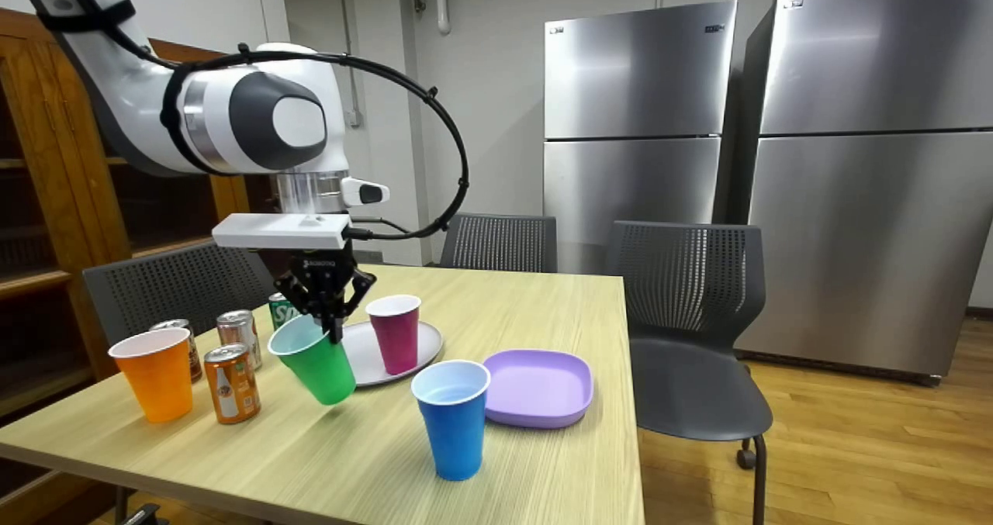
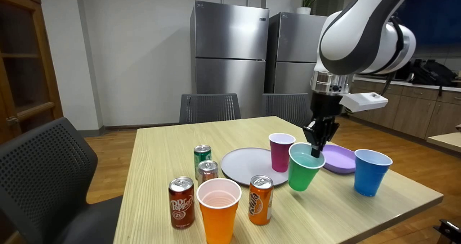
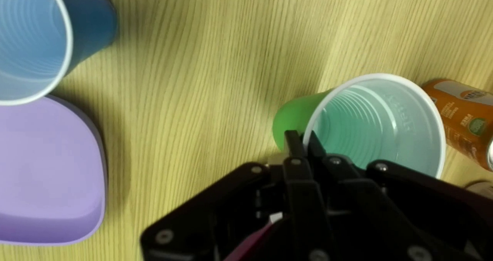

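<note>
My gripper [image 1: 333, 329] is shut on the rim of a green cup [image 1: 322, 371], one finger inside and one outside. The cup is tilted and hangs just above the table in both exterior views. In the wrist view, the fingertips [image 3: 303, 142] pinch the white rim of the green cup [image 3: 358, 118]. A magenta cup [image 2: 279, 155] stands on a grey plate [image 2: 241, 161] close behind the green cup. An orange Fanta can [image 2: 260, 200] stands beside the green cup and also shows in the wrist view [image 3: 464, 118]. The magenta cup is mostly hidden by the gripper in the wrist view.
A blue cup [image 1: 452, 424] and a purple plate [image 1: 539, 385] stand on one side of the green cup. An orange cup [image 2: 218, 218], a Dr Pepper can [image 2: 182, 204], a silver-topped can [image 2: 207, 170] and a green can [image 2: 202, 157] stand on the other. Chairs [image 1: 690, 339] surround the table.
</note>
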`<state>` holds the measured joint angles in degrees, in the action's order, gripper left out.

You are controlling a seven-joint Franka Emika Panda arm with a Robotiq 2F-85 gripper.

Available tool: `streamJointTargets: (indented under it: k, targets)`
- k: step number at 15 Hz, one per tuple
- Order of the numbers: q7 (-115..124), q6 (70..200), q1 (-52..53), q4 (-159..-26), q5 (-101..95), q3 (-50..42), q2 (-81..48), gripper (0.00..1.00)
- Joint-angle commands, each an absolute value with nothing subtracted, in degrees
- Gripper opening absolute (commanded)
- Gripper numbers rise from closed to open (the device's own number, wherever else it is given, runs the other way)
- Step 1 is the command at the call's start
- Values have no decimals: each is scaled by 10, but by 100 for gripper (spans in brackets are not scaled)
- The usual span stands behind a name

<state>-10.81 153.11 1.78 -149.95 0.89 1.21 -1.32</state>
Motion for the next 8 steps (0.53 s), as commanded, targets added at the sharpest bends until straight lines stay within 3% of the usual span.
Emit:
streamJointTargets:
  k: [1,8]
  targets:
    - [-84,1530,29,-1508,27,27,19,1]
    - [-31,1526,52,-1472,23,43,10,1]
